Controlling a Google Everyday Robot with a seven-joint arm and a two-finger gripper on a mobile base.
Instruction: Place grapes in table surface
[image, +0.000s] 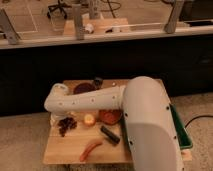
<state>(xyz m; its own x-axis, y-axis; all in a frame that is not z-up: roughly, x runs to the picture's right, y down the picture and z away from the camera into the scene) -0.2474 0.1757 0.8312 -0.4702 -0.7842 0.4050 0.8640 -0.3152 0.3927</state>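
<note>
Tool: your white arm (85, 100) reaches left over the table and bends down at its rounded end. The tool (55, 118) sits under that bend, at the left edge of the light tan wooden surface (65, 152).
Tool state: you cannot tell how far open it is, or whether it holds or touches anything, because the arm's end covers most of it.
Grapes: the small bunch of dark reddish-purple grapes (66, 125) lies on the surface just beside the tool, to its right and a little nearer the front edge.
Neighbours: a small yellow-orange round fruit (89, 119) lies right of the grapes, with a reddish-brown round bowl (111, 116) beyond it.
Front: an orange carrot-like stick (90, 149) lies near the front edge, and a black oblong block (110, 135) is just beside it.
Right side: a green rectangular tray (182, 132) shows behind the robot's bulky white body.
</note>
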